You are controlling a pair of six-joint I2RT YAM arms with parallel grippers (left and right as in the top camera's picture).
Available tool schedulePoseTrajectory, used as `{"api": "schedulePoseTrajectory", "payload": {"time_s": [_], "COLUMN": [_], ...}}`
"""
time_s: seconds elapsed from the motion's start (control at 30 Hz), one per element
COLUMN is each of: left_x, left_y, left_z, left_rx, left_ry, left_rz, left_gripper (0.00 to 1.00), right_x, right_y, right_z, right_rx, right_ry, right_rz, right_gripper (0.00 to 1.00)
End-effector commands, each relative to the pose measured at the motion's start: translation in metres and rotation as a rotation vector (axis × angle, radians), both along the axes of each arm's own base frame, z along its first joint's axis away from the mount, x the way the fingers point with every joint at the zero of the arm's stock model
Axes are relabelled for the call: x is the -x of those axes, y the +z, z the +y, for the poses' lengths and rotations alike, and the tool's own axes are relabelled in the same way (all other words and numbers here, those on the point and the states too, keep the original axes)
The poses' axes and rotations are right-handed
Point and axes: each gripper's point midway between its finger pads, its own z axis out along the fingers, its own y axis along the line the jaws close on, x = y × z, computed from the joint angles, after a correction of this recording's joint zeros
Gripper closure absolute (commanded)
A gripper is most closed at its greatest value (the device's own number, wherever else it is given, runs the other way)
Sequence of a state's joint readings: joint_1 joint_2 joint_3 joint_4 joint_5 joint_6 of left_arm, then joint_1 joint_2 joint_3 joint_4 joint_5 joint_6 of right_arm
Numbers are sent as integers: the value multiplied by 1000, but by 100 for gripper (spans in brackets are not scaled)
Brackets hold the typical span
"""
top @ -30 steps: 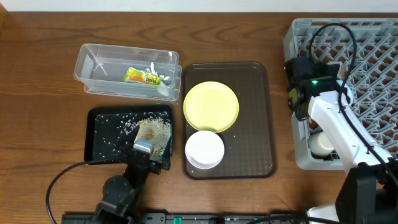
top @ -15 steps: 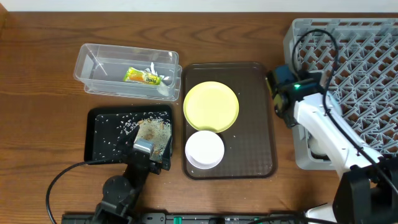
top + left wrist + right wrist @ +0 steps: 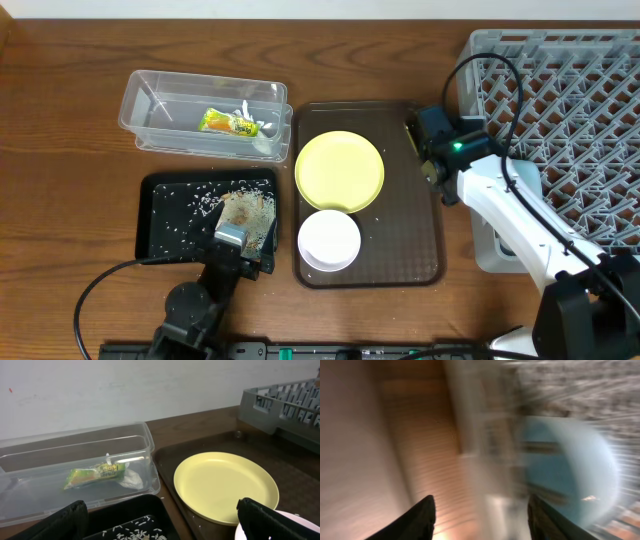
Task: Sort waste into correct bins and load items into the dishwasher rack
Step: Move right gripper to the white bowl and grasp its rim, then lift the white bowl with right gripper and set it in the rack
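A yellow plate [image 3: 340,170] and a white bowl [image 3: 329,240] lie on the brown tray [image 3: 410,240]. The plate also shows in the left wrist view [image 3: 225,485]. My right gripper [image 3: 428,152] hovers over the tray's right edge, between the plate and the grey dishwasher rack [image 3: 570,100]. In the right wrist view its fingers [image 3: 480,507] are open and empty; the picture is blurred, with a blue rounded object [image 3: 570,470] by the rack. My left gripper [image 3: 240,245] is open and empty, high over the black tray [image 3: 160,215] of rice, which the left wrist view also shows between the fingers [image 3: 165,527].
A clear plastic bin [image 3: 150,110] at the back left holds a green wrapper [image 3: 228,122] and a white scrap; both show in the left wrist view [image 3: 95,476]. Food scraps and rice lie scattered on the black tray. The right arm's cable loops over the rack.
My right arm has swung left, from over the rack's front left corner to the brown tray's right edge. The left arm has not moved.
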State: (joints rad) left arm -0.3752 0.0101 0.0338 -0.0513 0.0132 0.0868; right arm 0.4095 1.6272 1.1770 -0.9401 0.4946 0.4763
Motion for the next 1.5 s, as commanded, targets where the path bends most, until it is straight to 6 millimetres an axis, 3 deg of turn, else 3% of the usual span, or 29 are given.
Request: {"api": "schedulePoseTrajectory", "payload": {"time_s": [0.0, 0.07, 0.13, 0.37, 0.6, 0.67, 0.8, 0.9, 1.0, 1.07, 1.27, 1.37, 1.47], "left_x": [0, 0, 0, 0, 0, 0, 0, 0, 0, 0, 0, 0, 0], "left_y": [-17, -17, -17, -17, -17, -17, -17, -17, -17, -17, -17, -17, -17], "left_z": [0, 0, 0, 0, 0, 0, 0, 0, 0, 0, 0, 0, 0], "left_rx": [-32, -32, -32, -32, -32, -32, -32, -32, -32, -32, -32, -32, -32], "left_ry": [0, 0, 0, 0, 0, 0, 0, 0, 0, 0, 0, 0, 0], "left_rz": [32, 33, 32, 32, 32, 33, 32, 32, 32, 32, 32, 32, 32], "left_gripper": [3, 3, 3, 3, 3, 3, 3, 3, 3, 3, 3, 3, 3], "right_x": [17, 34, 52, 91, 107, 108, 106, 97, 75, 55, 5, -4, -3], "right_y": [-1, 1, 0, -30, -67, -74, -73, -60, -32, -5, 95, 136, 165], "right_z": [88, 126, 149, 179, 173, 173, 172, 166, 149, 127, 28, -28, -78], "right_rx": [-422, -600, -679, -613, -532, -544, -548, -523, -444, -361, -107, 47, 212], "right_ry": [305, 428, 510, 557, 456, 448, 435, 425, 413, 368, 116, -52, -212], "right_rz": [131, 201, 255, 318, 288, 278, 275, 244, 143, 40, -322, -491, -597], "right_gripper": [50, 51, 51, 53, 60, 73, 99, 99, 99, 99, 99, 99, 99]}}
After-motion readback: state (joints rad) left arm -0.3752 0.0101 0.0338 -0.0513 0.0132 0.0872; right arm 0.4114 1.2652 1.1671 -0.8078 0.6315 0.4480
